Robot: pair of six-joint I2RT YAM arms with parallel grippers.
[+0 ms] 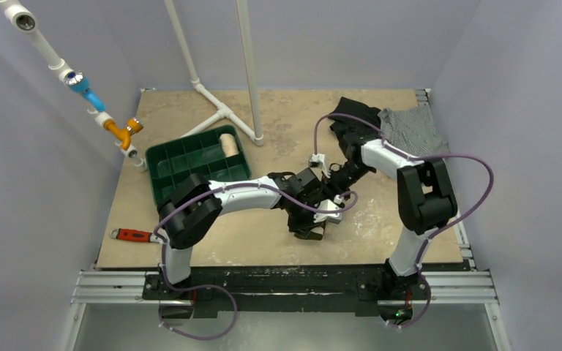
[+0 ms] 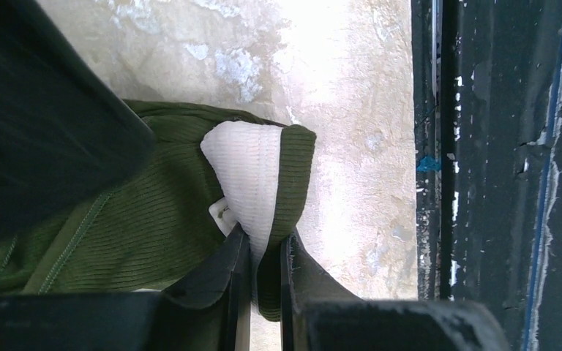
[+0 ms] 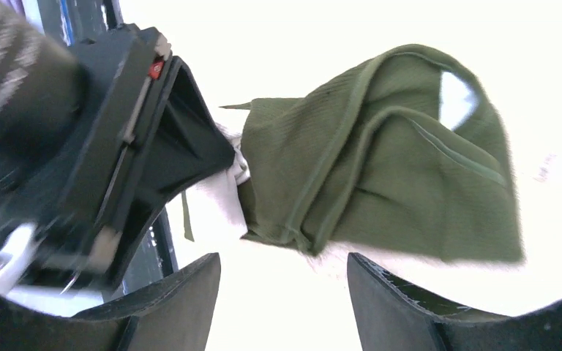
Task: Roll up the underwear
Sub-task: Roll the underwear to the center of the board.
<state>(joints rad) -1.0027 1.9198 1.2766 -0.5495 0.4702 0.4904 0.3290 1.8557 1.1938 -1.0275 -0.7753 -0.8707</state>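
The olive-green underwear (image 2: 154, 219) lies bunched on the table near its front edge, with the cream waistband (image 2: 249, 168) folded up at one end. My left gripper (image 2: 263, 252) is shut on that waistband edge, cloth pinched between both fingers. In the top view the underwear (image 1: 304, 223) is a dark lump under the left gripper (image 1: 320, 213). My right gripper (image 3: 285, 270) is open and empty, hovering just beside the underwear (image 3: 380, 175), with no cloth between its fingers. It sits behind the left gripper in the top view (image 1: 331, 178).
A green tray (image 1: 162, 164) holding a cream roll (image 1: 227, 142) stands at the left. A black garment (image 1: 355, 117) and a grey striped garment (image 1: 410, 128) lie at the back right. A red-handled tool (image 1: 132, 235) lies front left. White pipe frame (image 1: 223, 113) stands at the back.
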